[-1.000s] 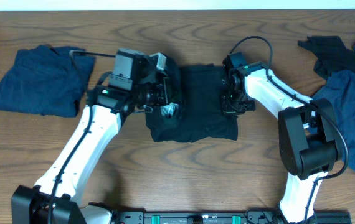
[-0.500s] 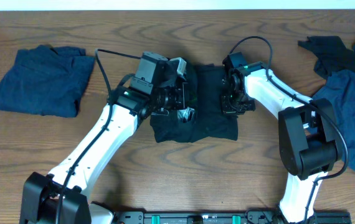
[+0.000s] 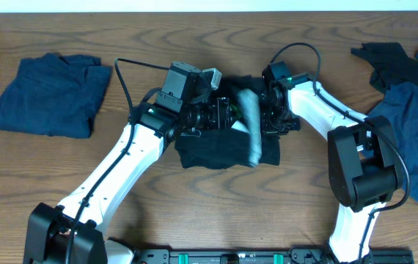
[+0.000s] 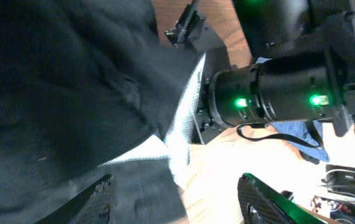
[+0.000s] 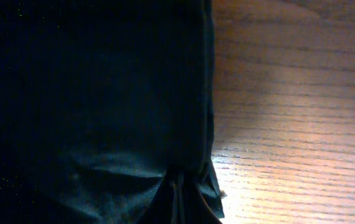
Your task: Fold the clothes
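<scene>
A black garment [image 3: 224, 150] lies partly folded at the table's middle. A pale grey flap [image 3: 251, 130] of its inner side hangs blurred over its right half. My left gripper [image 3: 227, 114] hovers above the garment's upper part. In the left wrist view its fingers [image 4: 96, 198] stand apart, with the cloth [image 4: 71, 93] loose and nothing held between them. My right gripper [image 3: 271, 119] presses down at the garment's right edge. The right wrist view is filled on its left side by the dark cloth [image 5: 96, 93], whose folds bunch together at the bottom centre where it is pinched.
A folded dark blue garment [image 3: 48, 95] lies at the far left. Blue clothes [image 3: 414, 128] and a black piece [image 3: 385, 59] are heaped at the right edge. Bare wood [image 3: 216, 213] runs along the front between the two arms.
My left gripper carried a layer of the black garment to the right, then opened and let it go. The flap is dropping over the right half. The right arm has not moved.
</scene>
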You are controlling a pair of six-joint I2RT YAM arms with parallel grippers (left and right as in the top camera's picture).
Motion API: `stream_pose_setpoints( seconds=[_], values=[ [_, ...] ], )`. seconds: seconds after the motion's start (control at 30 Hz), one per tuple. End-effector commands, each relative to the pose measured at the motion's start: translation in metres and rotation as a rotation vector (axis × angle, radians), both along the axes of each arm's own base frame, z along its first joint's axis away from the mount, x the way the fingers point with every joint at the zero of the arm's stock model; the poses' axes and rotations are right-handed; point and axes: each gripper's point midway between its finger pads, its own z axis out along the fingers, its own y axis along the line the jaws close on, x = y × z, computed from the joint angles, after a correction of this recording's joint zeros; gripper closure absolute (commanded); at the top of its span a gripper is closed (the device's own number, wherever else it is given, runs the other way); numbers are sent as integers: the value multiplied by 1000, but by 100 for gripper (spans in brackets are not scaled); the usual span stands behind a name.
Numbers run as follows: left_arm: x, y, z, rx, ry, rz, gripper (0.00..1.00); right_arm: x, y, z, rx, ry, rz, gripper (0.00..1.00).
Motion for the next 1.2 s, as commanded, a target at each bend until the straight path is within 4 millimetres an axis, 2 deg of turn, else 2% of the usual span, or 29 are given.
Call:
stream_pose_setpoints(
  seconds=[0.0,0.13,0.23,0.33,0.4,0.43,0.53,0.6,0.67,0.73,0.8,0.93,1.03,1.17],
  values=[
    [3,-4,17,-31,-49,-26,37,-17,11,-24,12,79,28,96],
    [13,12,20,-28,-59,13,37,-17,2,-19,-20,79,4,99],
    [25,32,19,-12,-72,51,37,-8,-16,2,-64,49,-74,99],
    [38,58,12,44,-87,117,37,13,-28,41,-38,-37,-122,98],
    [44,76,5,108,-95,160,38,29,-33,78,2,-127,-138,97],
    [46,84,0,139,-88,184,38,39,-32,105,43,-193,-118,96],
    [42,90,-9,177,-70,174,41,52,-20,162,131,-340,-29,92],
    [39,91,-17,189,-41,171,48,51,-6,192,190,-412,38,92],
    [35,92,-30,203,-2,167,55,41,21,213,306,-446,151,98],
    [32,98,-47,242,37,179,61,28,54,226,453,-447,283,99],
    [29,101,-63,268,72,182,64,23,69,226,498,-439,325,99],
    [23,102,-91,296,158,169,66,28,83,204,499,-395,332,99],
    [17,100,-109,316,211,154,66,36,88,173,493,-330,312,99],
    [9,94,-128,340,263,124,66,43,86,122,473,-216,268,99]
  ],
)
